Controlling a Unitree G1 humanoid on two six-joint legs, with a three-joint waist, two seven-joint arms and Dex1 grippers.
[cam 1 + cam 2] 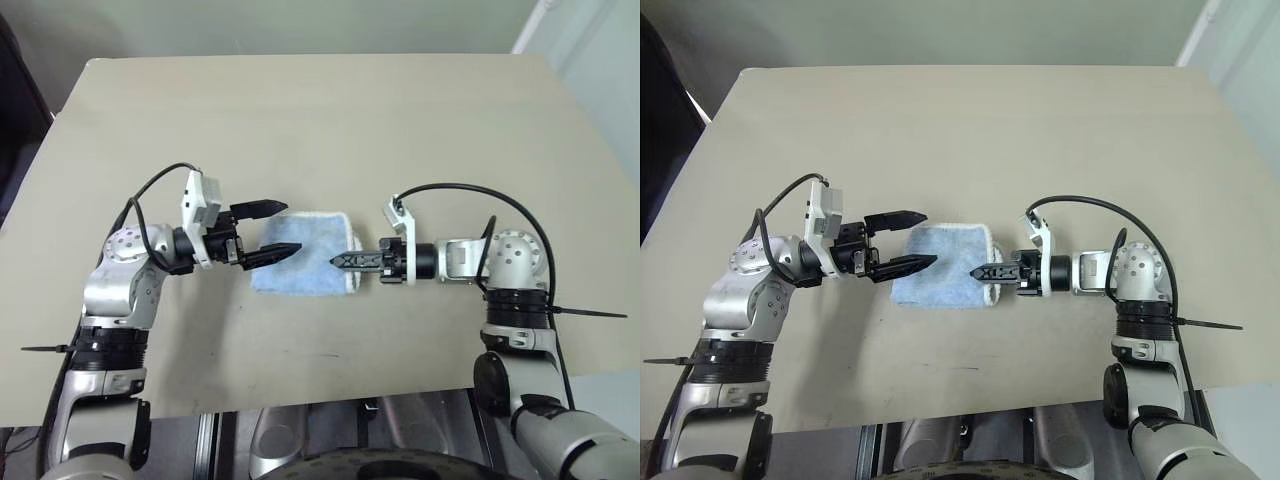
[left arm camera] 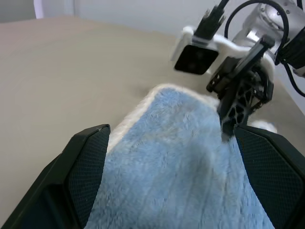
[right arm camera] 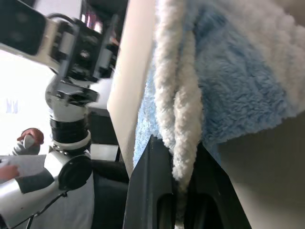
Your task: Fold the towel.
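Small light blue terry towel (image 1: 300, 255) with white stitched border lies mid-desk (image 1: 320, 110). My right gripper (image 1: 345, 262) pinches the towel's right edge; left gripper (image 1: 268, 230) gapes wide over its left end. I should lift evenly, keeping borders aligned.

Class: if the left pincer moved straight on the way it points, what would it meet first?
Probably the right pincer: the open left pincer points across the towel toward it, high enough to pass above the cloth.
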